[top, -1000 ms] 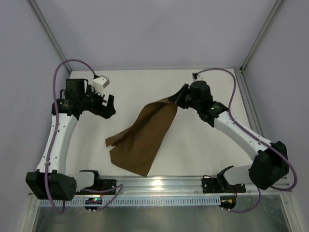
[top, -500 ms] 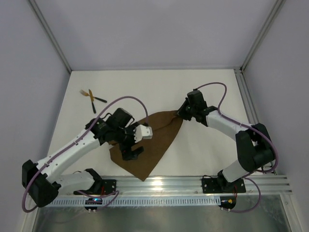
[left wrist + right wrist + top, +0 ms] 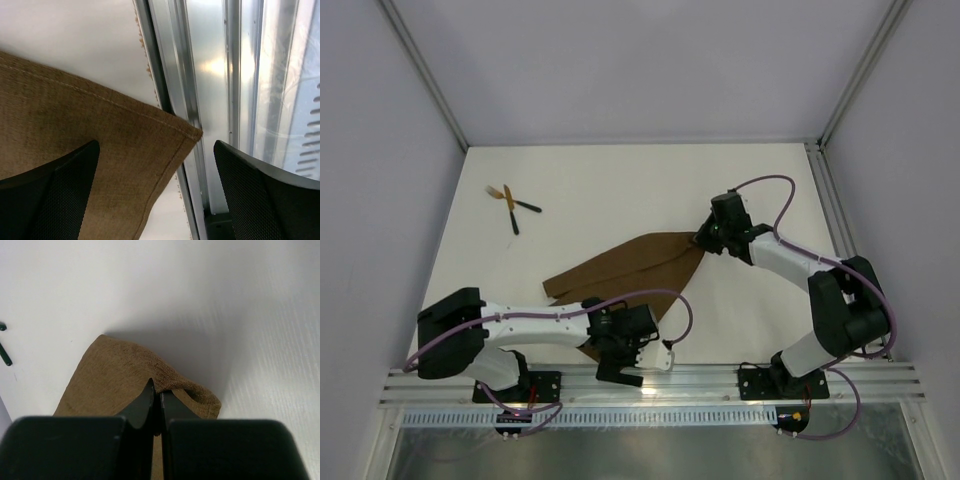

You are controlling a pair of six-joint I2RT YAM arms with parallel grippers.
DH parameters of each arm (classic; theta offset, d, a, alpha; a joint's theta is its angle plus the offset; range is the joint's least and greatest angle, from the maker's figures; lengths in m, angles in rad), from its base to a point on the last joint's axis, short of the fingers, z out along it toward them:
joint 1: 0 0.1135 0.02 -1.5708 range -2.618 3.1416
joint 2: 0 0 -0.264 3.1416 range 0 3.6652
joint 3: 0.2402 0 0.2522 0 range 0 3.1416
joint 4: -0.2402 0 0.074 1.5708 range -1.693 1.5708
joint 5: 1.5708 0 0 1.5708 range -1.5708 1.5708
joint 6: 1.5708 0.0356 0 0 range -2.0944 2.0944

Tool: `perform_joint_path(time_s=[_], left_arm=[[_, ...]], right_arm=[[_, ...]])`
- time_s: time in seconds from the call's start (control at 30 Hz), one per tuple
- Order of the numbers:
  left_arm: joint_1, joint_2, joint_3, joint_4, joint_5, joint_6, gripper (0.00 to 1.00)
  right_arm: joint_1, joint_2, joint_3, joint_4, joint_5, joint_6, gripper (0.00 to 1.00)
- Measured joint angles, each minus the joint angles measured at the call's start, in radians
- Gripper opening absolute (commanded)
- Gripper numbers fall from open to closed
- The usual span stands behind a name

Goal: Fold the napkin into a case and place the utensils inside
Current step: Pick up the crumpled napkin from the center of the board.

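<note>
Your right gripper [image 3: 156, 399] is pinched shut on a bunched edge of the brown napkin [image 3: 620, 268]. The right wrist view confirms this grip, as does the top view, which places it at centre right, with the cloth trailing toward lower left across the white table [image 3: 620, 180]. Your left gripper [image 3: 156, 150] is spread wide and holds nothing, poised over the napkin's hemmed corner, which the left wrist view shows reaching the metal rail [image 3: 200, 75]. The utensils [image 3: 510, 203] lie together at upper left of the top view, well apart from the cloth.
</note>
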Motion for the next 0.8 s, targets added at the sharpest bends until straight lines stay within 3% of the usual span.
perform_joint_path(time_s=[0.13,0.23,0.43,0.53,0.57,0.63,0.8], left_arm=[[-0.008,0.0,-0.01,0.071,-0.004,-0.003,0.88],[-0.019,0.027,-0.029,0.117,-0.024,-0.003,0.69],[-0.039,0.048,-0.019,0.132,-0.022,-0.005,0.53],[-0.044,0.046,-0.019,0.133,-0.004,-0.011,0.25],[-0.047,0.043,-0.021,0.132,0.002,-0.013,0.0],[-0.054,0.033,-0.026,0.126,0.027,-0.025,0.0],[0.056,-0.021,-0.024,0.09,-0.145,-0.001,0.0]], right_arm=[[0.0,-0.023,-0.018,-0.012,0.025,-0.007,0.03],[0.0,-0.035,-0.023,-0.018,0.042,-0.014,0.03],[-0.012,-0.046,-0.024,-0.018,0.046,-0.023,0.03],[-0.025,-0.059,-0.025,-0.027,0.045,-0.03,0.03],[-0.029,-0.069,-0.025,-0.033,0.043,-0.033,0.03],[-0.028,-0.086,-0.025,-0.055,0.036,-0.044,0.03],[-0.034,-0.141,0.006,-0.103,0.035,-0.096,0.03]])
